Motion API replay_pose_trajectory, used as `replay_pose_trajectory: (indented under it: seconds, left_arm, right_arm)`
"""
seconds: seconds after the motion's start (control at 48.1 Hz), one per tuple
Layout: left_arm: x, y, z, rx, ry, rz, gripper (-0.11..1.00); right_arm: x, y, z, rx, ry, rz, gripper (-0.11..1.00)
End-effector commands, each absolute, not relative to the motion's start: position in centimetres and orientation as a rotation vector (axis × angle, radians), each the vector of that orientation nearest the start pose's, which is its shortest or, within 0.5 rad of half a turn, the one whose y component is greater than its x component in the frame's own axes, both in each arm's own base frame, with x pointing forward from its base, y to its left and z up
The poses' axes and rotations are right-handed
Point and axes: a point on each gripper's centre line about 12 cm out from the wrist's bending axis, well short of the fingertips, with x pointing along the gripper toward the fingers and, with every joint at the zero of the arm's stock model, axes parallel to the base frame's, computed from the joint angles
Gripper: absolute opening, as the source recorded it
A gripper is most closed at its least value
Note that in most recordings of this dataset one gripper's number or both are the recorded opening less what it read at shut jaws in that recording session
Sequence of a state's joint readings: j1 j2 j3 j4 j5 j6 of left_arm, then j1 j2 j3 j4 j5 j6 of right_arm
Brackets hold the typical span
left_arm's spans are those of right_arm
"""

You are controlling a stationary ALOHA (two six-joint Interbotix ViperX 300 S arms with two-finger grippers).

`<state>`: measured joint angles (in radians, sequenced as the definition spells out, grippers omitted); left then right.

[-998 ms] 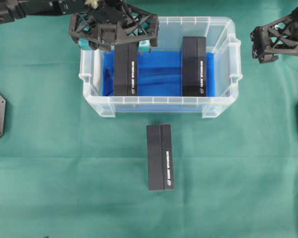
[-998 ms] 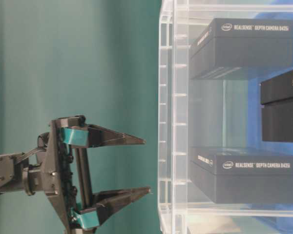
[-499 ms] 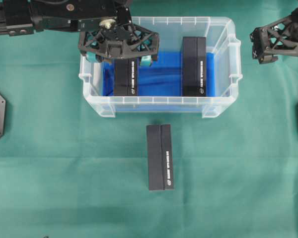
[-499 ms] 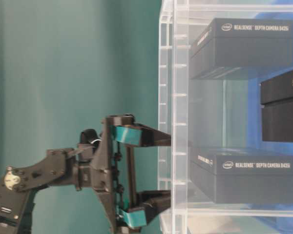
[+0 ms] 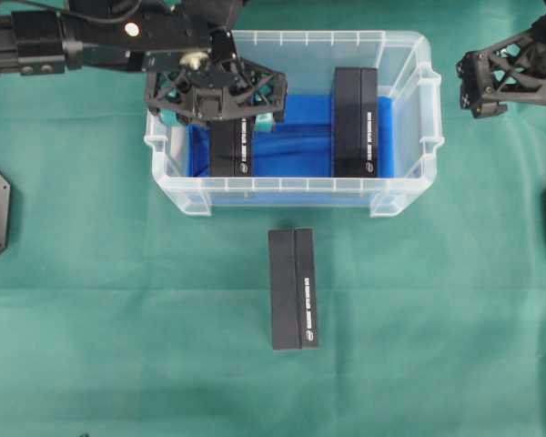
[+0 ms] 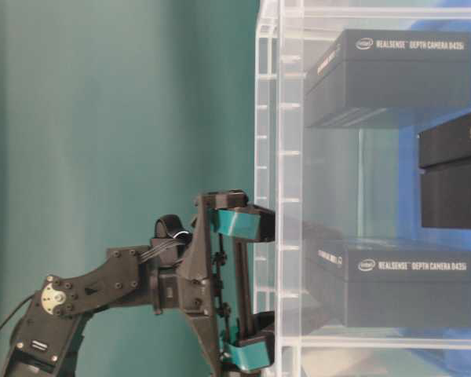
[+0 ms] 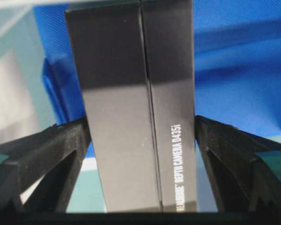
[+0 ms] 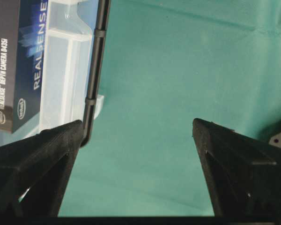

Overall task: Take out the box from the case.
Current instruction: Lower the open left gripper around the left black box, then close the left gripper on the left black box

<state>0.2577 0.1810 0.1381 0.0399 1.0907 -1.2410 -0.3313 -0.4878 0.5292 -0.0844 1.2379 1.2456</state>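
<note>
While a green cloth covers the desk point(image 5: 118, 319), the overhead view shows the case point(image 5: 409, 196) at the far middle, blue-lined, with two black boxes inside and a third box point(image 5: 294, 289) lying outside before it. The left tool point(image 5: 217, 116) reaches down into the case with jaws spread over the left box point(image 5: 232, 150); the right tool point(image 5: 478, 91) hangs open, well apart beside the case. From table level, the left tool point(image 6: 247, 294) enters the case's wall line. Through the left wrist camera, both fingers point(image 7: 51, 150) flank the box point(image 7: 140, 117), not clamped. Through the right wrist camera, open fingers point(image 8: 42, 159) frame bare cloth beside the case point(image 8: 70, 70).
</note>
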Motion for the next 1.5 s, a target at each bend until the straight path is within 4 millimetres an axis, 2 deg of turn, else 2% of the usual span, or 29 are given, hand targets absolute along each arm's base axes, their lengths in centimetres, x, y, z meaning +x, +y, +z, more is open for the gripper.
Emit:
replay_pose_trajectory:
  seconds: [0.0, 0.374, 0.457, 0.561, 1.018, 1.247, 1.476]
  left_arm:
    - [40.2, 10.8, 20.6, -1.154, 1.065, 1.06, 0.98]
    - [40.4, 10.0, 20.4, -1.171, 1.06, 1.056, 0.95]
    - [40.6, 10.0, 20.6, -1.175, 1.047, 1.046, 0.85]
    - [40.8, 9.9, 20.7, -1.181, 1.033, 1.037, 0.61]
    - [40.6, 9.6, 21.9, -1.214, 1.0, 1.045, 0.61]
    - [40.0, 8.8, 24.2, -1.215, 1.008, 1.048, 0.61]
    - [39.5, 8.4, 28.0, -1.205, 1.025, 1.054, 0.61]
  right_arm:
    - [23.0, -9.0, 29.9, 1.182, 0.887, -1.087, 0.94]
    - [23.0, -8.9, 29.9, 1.184, 0.888, -1.086, 0.94]
    - [23.0, -8.9, 29.9, 1.184, 0.888, -1.086, 0.94]
    - [22.9, -8.9, 29.9, 1.183, 0.889, -1.087, 0.94]
    - [22.8, -8.9, 30.0, 1.175, 0.891, -1.079, 0.94]
    - [22.8, -8.9, 30.0, 1.174, 0.892, -1.079, 0.94]
    - [22.9, -8.8, 30.0, 1.172, 0.893, -1.076, 0.94]
